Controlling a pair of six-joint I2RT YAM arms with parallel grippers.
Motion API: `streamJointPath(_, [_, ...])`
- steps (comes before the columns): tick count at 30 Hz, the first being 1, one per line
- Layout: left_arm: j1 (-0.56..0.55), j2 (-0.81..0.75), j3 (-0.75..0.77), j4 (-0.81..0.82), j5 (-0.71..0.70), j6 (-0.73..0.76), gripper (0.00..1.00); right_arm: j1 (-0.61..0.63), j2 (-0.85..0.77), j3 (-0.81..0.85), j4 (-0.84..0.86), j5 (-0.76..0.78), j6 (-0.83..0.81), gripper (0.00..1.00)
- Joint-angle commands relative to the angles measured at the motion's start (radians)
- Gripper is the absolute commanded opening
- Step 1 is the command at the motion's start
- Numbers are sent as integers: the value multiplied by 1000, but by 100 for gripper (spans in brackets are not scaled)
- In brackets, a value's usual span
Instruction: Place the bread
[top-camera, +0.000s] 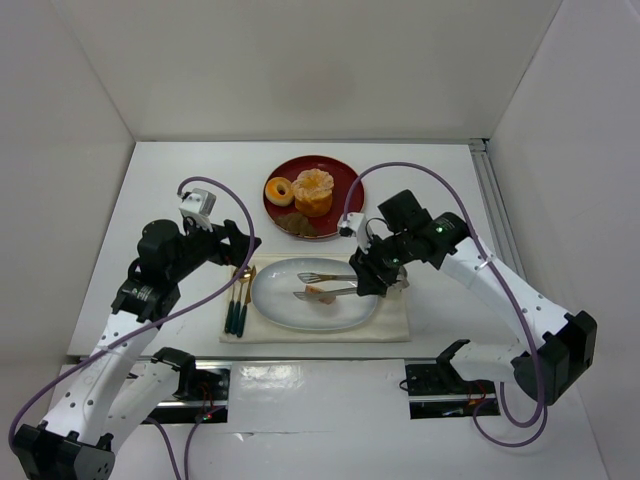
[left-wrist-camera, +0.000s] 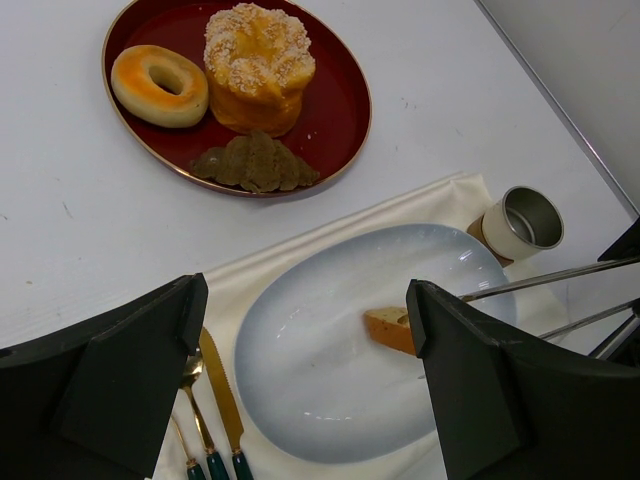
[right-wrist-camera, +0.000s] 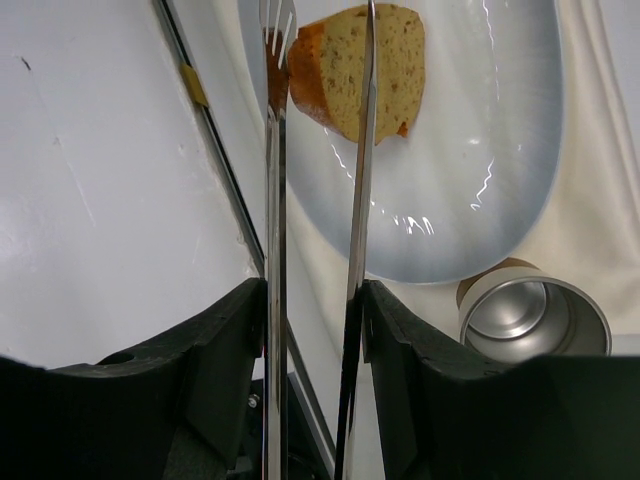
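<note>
In the overhead view the left gripper (top-camera: 238, 250) hangs left of centre, above the tops of the cutlery (top-camera: 240, 300). The cutlery is a gold-headed set with dark handles, lying at the left edge of a cream cloth (top-camera: 395, 325). The left wrist view shows this gripper's fingers (left-wrist-camera: 120, 390) spread wide with nothing between them. Just right of the cutlery, on the same cloth, sits an oval white plate (top-camera: 275, 295), and the bread (top-camera: 322, 295) lies on it near its middle. Above that plate, in the upper centre of the frame and off the cloth, a round red plate (top-camera: 345, 190) carries a donut (top-camera: 279, 190) on its left. A tall ruffled pastry (top-camera: 314, 192) stands just right of the donut, and a flat brown piece (top-camera: 297, 225) lies at the plate's lower rim. Metal tongs (top-camera: 335, 276) reach in from the right over the white plate. In the right wrist view the fork-like tip stands at the crust on the slice's left side and the other arm crosses its face; whether they press on it cannot be told. The right gripper (top-camera: 372, 272), at the white plate's right rim, has its fingers (right-wrist-camera: 225, 370) clamped against the outer sides of the tongs, pinching them. In the lower right of that wrist view a metal cup (right-wrist-camera: 535, 315) stands upright on the cloth, just beside the white plate's rim.
</note>
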Motion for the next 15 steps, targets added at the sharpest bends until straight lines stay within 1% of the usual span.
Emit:
streamJointPath(1, [3,-18,5,45,-12,29,100,-3,-26,61,3,-37,-3,52])
streamJointPath(15, [3,-18,5,45,-12,29,100,-12,-55,50,22,-27,-3,52])
